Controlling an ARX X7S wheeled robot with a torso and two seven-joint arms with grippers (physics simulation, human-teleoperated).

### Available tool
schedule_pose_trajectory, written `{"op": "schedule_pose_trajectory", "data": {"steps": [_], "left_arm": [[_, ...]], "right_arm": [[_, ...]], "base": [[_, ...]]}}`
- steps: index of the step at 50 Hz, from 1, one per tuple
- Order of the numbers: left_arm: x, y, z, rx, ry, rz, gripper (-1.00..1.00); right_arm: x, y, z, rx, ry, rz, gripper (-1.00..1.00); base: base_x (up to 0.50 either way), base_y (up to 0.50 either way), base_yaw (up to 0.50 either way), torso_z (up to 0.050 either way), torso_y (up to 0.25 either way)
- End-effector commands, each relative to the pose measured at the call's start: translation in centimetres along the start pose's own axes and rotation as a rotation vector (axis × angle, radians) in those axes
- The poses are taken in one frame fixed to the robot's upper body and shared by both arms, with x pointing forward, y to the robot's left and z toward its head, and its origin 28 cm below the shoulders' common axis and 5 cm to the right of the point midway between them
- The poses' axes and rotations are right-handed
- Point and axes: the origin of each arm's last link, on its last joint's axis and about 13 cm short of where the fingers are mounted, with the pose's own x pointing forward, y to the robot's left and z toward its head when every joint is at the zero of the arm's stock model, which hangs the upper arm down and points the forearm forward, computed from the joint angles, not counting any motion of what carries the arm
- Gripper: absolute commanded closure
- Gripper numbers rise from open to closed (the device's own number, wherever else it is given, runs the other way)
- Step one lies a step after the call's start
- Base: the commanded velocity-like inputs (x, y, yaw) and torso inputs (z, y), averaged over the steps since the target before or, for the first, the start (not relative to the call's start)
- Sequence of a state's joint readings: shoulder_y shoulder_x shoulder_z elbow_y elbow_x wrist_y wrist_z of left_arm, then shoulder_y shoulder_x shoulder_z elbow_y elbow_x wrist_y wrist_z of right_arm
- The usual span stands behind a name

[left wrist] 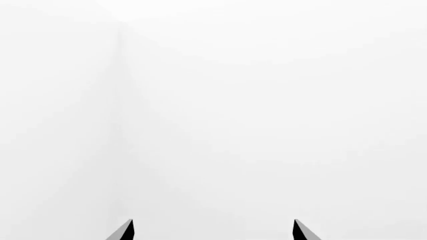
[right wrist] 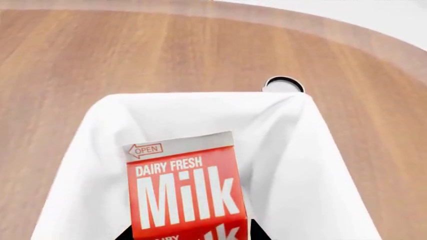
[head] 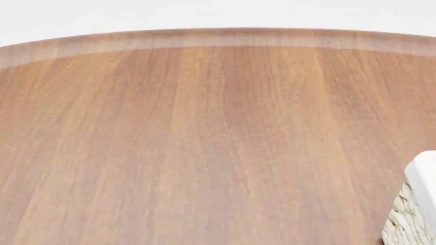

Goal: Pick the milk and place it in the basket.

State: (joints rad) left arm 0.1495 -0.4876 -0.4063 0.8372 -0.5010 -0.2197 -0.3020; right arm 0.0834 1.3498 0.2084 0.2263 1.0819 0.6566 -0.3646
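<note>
In the right wrist view the milk (right wrist: 183, 195), a carton with a red body and white "Milk" lettering, sits between the dark fingers of my right gripper (right wrist: 190, 231), which is shut on it. The carton is over the inside of the basket (right wrist: 300, 165), whose white cloth liner fills the view below it. Whether the carton touches the liner cannot be told. A corner of the basket (head: 412, 209), woven with a white rim, shows at the lower right of the head view. My left gripper (left wrist: 213, 228) is open with nothing between its fingertips, facing a blank white background.
The round wooden table (head: 204, 132) spreads across the head view, its far edge curving along the top. A small round dark-rimmed object (right wrist: 283, 85) stands on the table just beyond the basket's far rim. Neither arm shows in the head view.
</note>
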Motion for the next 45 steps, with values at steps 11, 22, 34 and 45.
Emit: {"op": "schedule_pose_trajectory", "data": {"steps": [11, 22, 34, 45], "left_arm": [[0.17, 0.48, 0.06, 0.025, -0.044, 0.031, -1.00], [0.04, 0.39, 0.08, 0.036, -0.057, 0.015, -1.00], [0.04, 0.47, 0.01, 0.024, -0.048, 0.027, -1.00], [0.04, 0.49, 0.00, 0.026, -0.050, 0.027, -1.00]], "right_arm": [[-0.17, -0.39, 1.77, 0.003, -0.106, -0.021, 1.00], [-0.17, -0.41, 1.84, -0.003, -0.104, -0.017, 1.00], [0.14, -0.33, 1.84, -0.013, -0.098, -0.010, 1.00], [0.15, -0.51, 1.91, -0.016, -0.105, -0.024, 1.00]], "base": [[0.00, 0.00, 0.00, 0.000, 0.000], [0.00, 0.00, 0.00, 0.000, -0.143], [0.00, 0.00, 0.00, 0.000, -0.038], [0.00, 0.00, 0.00, 0.000, 0.000]]}}
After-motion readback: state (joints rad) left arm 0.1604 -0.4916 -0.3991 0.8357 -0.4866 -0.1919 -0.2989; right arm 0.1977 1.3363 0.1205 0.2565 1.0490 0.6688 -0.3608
